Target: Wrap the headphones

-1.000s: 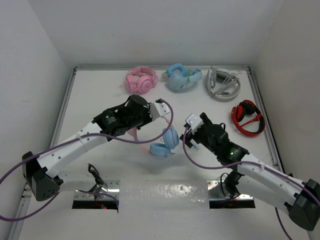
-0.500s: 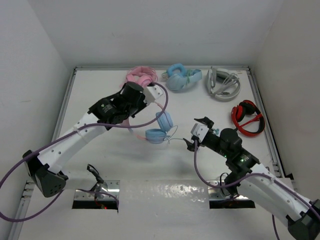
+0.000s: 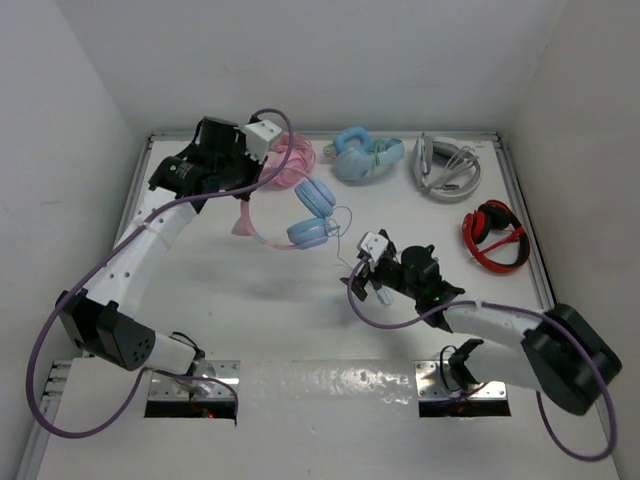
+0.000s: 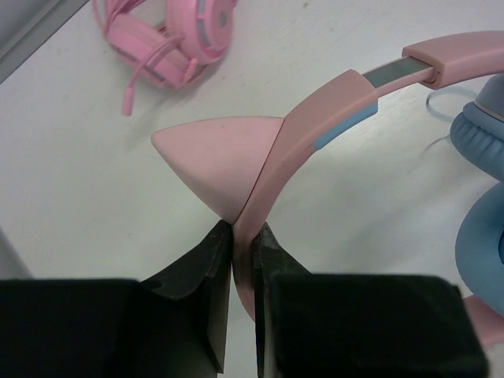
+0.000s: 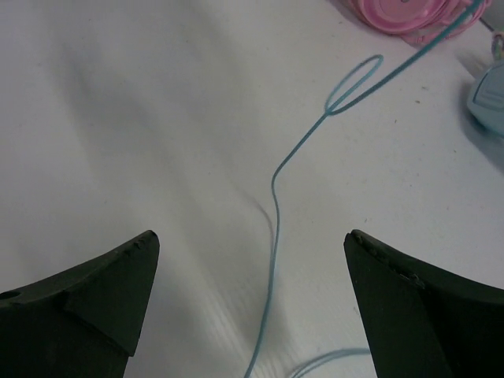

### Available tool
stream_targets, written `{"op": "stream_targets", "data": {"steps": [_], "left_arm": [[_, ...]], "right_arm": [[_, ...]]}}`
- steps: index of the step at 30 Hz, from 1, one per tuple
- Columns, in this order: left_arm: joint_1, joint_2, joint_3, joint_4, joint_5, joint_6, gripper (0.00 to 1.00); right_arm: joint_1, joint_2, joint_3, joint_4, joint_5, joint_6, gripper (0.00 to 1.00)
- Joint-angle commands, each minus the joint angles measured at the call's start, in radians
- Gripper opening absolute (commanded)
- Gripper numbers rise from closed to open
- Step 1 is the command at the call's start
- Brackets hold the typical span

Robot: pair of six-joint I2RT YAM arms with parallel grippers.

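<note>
The left gripper [image 4: 242, 236] pinches the headphones [image 3: 308, 232] by their pink headband [image 4: 315, 126], holding them up near the worktop's [image 3: 200, 290] far-left corner, apparently so the cable [image 5: 275, 197] trails under the wide-spread right gripper [image 5: 250, 236] for winding.

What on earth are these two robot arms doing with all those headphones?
They are meant to wrap up a headphone cable. The left gripper is shut on the pink headband of the cat-eared headphones, right beside one ear. The right gripper is open above the thin blue cable, which lies loose and unwrapped on the table. The other headphones lie untouched along the back and right side.
</note>
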Motion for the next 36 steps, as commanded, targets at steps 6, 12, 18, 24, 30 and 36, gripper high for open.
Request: {"op": "stream_targets", "data": {"steps": [6,12,18,24,30,36], "left_arm": [[0.042,-0.036,0.111,0.018,0.248,-0.078,0.00],[0.043,-0.016,0.118,0.024,0.289,-0.097,0.00],[0.055,-0.018,0.124,0.029,0.283,-0.108,0.00],[0.066,-0.016,0.102,0.050,0.286,-0.112,0.00],[0.103,-0.027,0.106,0.053,0.281,-0.118,0.00],[0.117,-0.027,0.108,0.059,0.275,-0.126,0.00]], "right_arm": [[-0.002,0.350,0.112,0.484,0.126,0.053,0.99],[-0.002,0.605,0.165,0.851,0.177,0.300,0.87],[-0.002,0.616,0.125,0.940,0.034,0.394,0.68],[-0.002,0.536,0.113,0.767,0.054,0.399,0.09],[-0.003,0.454,0.067,0.759,0.104,0.408,0.13],[-0.003,0.323,-0.002,0.613,0.095,0.342,0.52]]}}
